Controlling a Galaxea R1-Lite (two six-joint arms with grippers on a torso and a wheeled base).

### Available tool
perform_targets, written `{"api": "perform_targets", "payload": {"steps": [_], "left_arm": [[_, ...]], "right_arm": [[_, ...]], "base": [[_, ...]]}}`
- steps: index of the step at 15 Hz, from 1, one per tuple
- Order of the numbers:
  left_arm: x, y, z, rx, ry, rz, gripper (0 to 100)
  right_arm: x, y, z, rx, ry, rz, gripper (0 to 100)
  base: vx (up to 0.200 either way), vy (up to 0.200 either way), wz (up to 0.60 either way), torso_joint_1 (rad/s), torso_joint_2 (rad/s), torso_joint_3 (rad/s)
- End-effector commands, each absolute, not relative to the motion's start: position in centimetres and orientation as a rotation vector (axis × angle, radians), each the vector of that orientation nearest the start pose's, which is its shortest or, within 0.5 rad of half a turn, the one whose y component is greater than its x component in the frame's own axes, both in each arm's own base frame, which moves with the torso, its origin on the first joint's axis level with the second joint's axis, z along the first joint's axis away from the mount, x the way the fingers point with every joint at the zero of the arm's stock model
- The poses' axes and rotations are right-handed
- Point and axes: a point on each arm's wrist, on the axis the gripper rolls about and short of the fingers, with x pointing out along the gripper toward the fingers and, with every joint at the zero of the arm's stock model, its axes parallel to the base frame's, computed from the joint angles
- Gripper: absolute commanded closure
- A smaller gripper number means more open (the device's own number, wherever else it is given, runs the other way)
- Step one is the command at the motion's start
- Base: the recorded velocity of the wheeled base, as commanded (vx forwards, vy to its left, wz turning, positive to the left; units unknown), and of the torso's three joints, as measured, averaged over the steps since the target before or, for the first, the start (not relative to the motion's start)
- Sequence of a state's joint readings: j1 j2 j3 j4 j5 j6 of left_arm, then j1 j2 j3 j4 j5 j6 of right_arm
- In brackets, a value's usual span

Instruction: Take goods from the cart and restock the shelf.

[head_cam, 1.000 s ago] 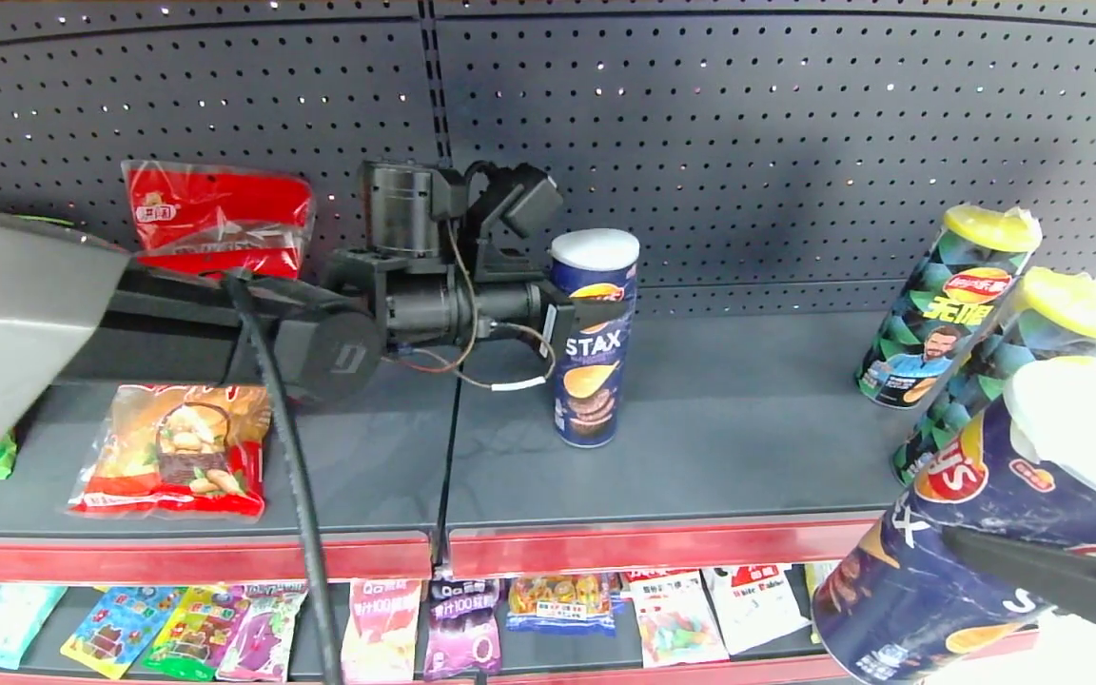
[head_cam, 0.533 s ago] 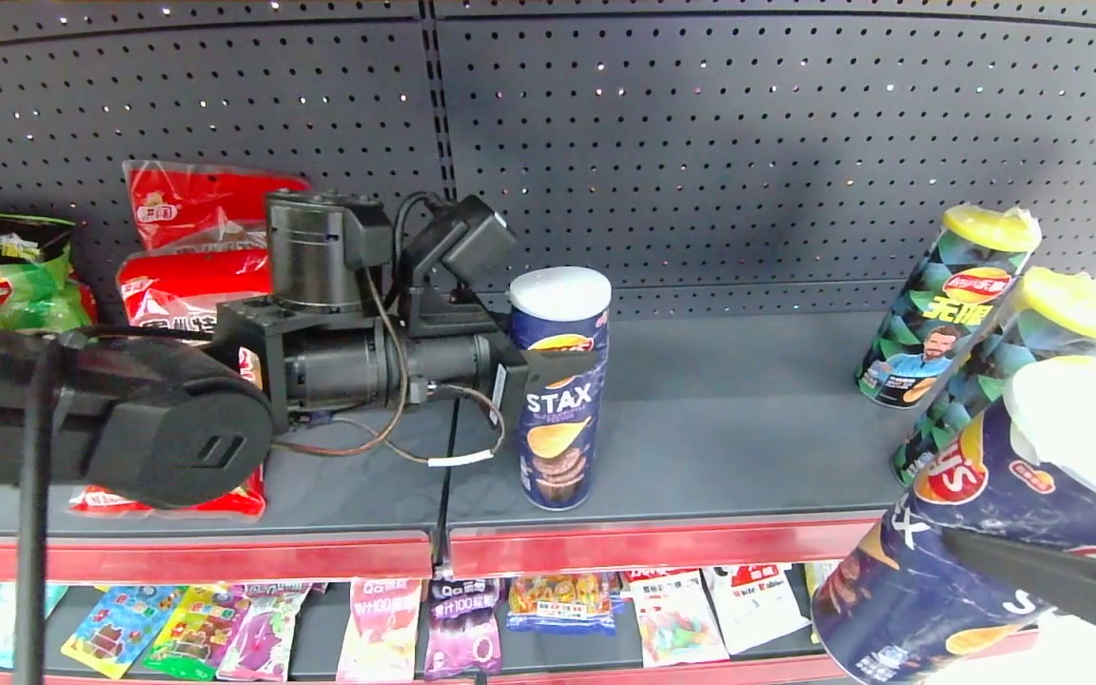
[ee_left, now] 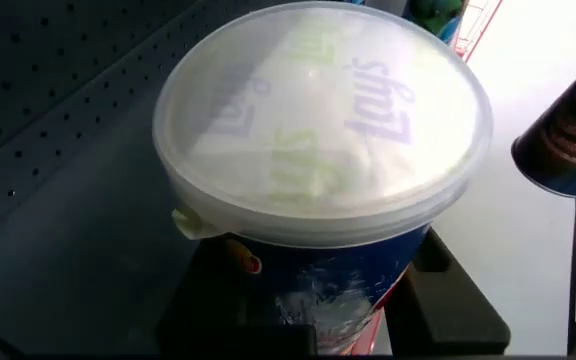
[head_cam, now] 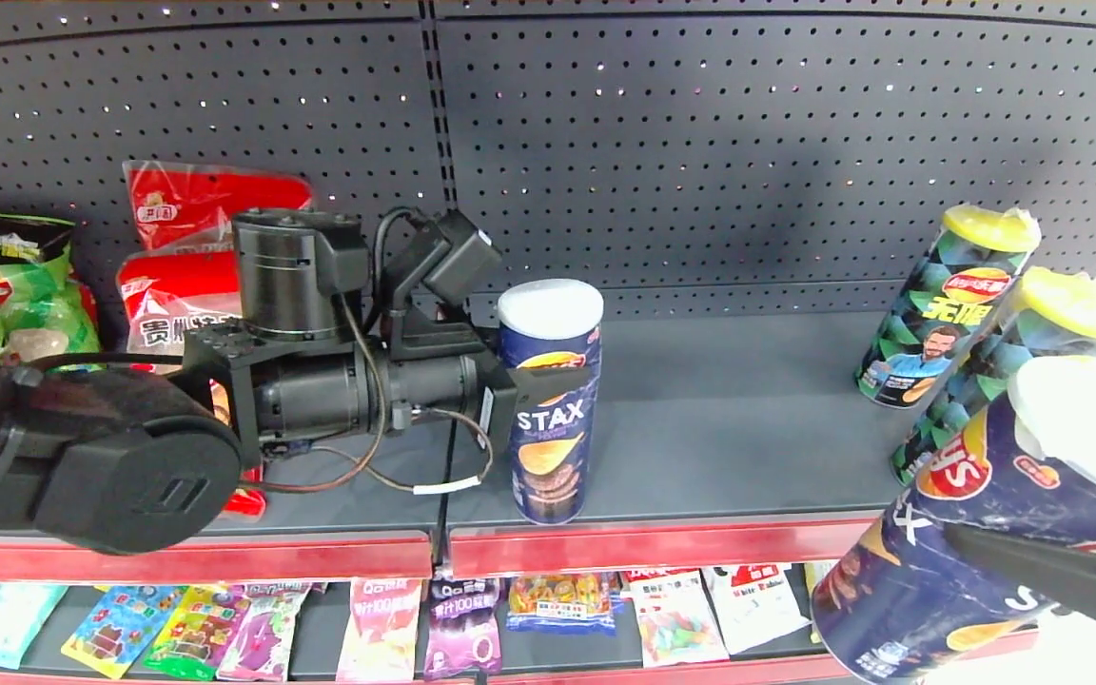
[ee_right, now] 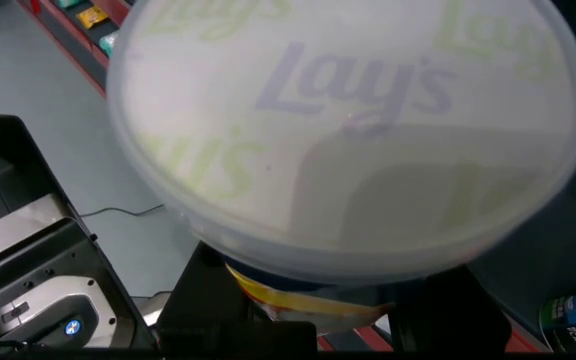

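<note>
Left hand [head_cam: 548, 379] clasps the can [head_cam: 548, 457] upright at the front lip of the shelf [head_cam: 729, 457]. Best practice, as judged: keep it vertical, seat the base flat behind the lip, then release. Right hand [head_cam: 1033, 563] holds a second can [head_cam: 976, 476], tilted, beside the shelf.

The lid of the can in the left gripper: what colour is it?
White; the lid shows best in the left wrist view.

Dark grey perforated back panel [head_cam: 748, 143] behind shelf [head_cam: 748, 428]; vertical slotted upright [head_cam: 434, 95] splits it into two bays. Shelf deck dark grey, red front strip [head_cam: 662, 544]. Beneath, lower shelf [head_cam: 538, 655]. Pale grey floor [ee_right: 28, 70]. Small light glints through panel holes.
</note>
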State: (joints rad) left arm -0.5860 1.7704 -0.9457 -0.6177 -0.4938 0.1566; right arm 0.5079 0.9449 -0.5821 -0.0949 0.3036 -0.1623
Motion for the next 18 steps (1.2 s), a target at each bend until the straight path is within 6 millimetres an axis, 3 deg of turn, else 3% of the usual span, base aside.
{"api": "perform_targets", "payload": {"steps": [1,8,9,13,18], "left_arm": [[26.8,-19.2,19.4,0.15,0.141,-1.091,100],[26.0,-19.4,18.2,0.159,0.153,-1.086,100],[25.9,-19.4,18.1,0.157,0.145,-1.085,0],[25.2,-18.7,17.7,0.156,0.151,-1.032,0],[23.4,-17.5,17.7,0.135,0.157,-1.029,0]], "right_arm": [[9.5,6.1,22.4,-0.181,0.213,0.828,100],[9.9,6.3,22.3,-0.182,0.224,0.83,100],[10.1,6.4,22.3,-0.183,0.229,0.831,100],[12.2,7.7,24.0,-0.184,0.221,0.836,100],[16.7,10.2,24.7,-0.194,0.274,0.837,100]], "base": [[0.0,0.0,0.0,0.0,0.0,0.0],[0.0,0.0,0.0,0.0,0.0,0.0],[0.0,0.0,0.0,0.0,0.0,0.0],[0.0,0.0,0.0,0.0,0.0,0.0],[0.0,0.0,0.0,0.0,0.0,0.0]]}}
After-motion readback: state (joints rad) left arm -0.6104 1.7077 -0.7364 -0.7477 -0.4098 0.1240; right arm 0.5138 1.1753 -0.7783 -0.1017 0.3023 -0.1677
